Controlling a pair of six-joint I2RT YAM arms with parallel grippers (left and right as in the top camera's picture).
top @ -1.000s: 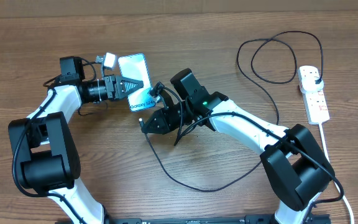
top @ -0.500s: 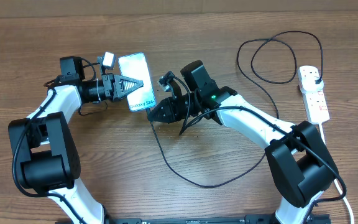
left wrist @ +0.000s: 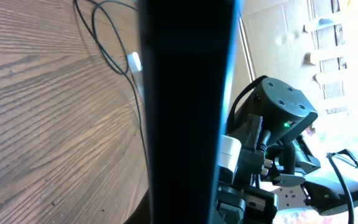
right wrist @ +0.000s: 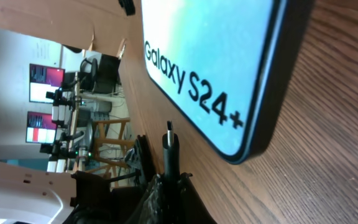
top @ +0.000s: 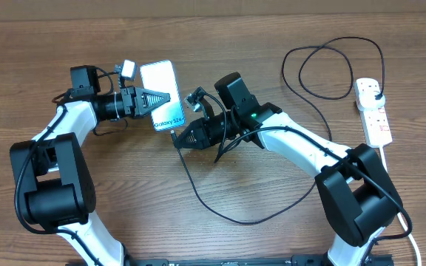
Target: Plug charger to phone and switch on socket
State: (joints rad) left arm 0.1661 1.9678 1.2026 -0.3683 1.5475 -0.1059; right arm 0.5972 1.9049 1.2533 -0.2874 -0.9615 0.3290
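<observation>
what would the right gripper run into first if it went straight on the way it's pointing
Most likely the table top: the right gripper points left and down, past the phone's bottom edge, and the charger tip it holds stands just short of that edge. Depth is hard to judge.

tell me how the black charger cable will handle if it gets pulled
Likely floppy: the charger lies in loose curves across the table. Probably light: the right tool holds it by the tip alone. That tip looks rigid.
</observation>
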